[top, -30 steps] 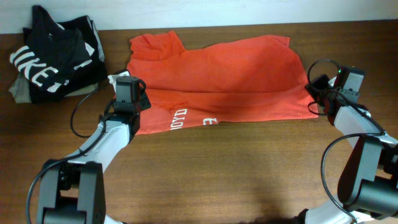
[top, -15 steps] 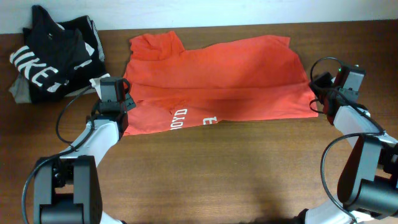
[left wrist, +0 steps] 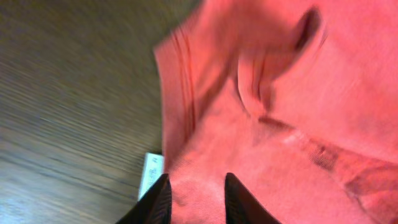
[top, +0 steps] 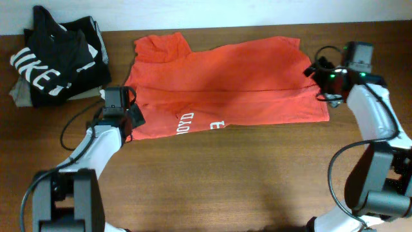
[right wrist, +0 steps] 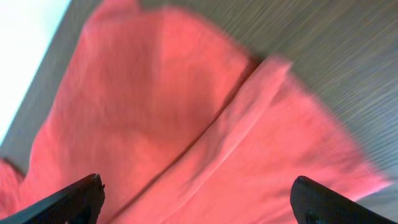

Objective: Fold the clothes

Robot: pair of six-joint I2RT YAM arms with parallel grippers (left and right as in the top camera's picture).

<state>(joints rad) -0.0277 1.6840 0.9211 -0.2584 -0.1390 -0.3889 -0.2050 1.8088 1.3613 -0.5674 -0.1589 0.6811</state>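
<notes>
The clothes, a red-orange T-shirt (top: 225, 84), lie flat across the back of the table, folded once lengthwise. White lettering (top: 199, 122) shows near the front edge. My left gripper (top: 129, 111) sits low at the shirt's left edge. In the left wrist view the gripper (left wrist: 196, 200) has its jaws a narrow gap apart, red cloth (left wrist: 280, 124) lies under them, and a small white label (left wrist: 149, 175) is beside the left finger. My right gripper (top: 317, 72) hovers over the shirt's right edge. In the right wrist view it (right wrist: 202, 202) stands wide open above the cloth (right wrist: 186, 124), holding nothing.
A black shirt with large white letters (top: 51, 58) is heaped at the back left corner, on a grey-olive garment (top: 19, 95). Bare brown table (top: 225, 180) stretches in front of the T-shirt. The table's far edge meets a white wall just behind the shirt.
Both grippers let go of the shirt's edges. The left one drew back to the left and narrowed again. The right one opened wide and rose toward the back.
</notes>
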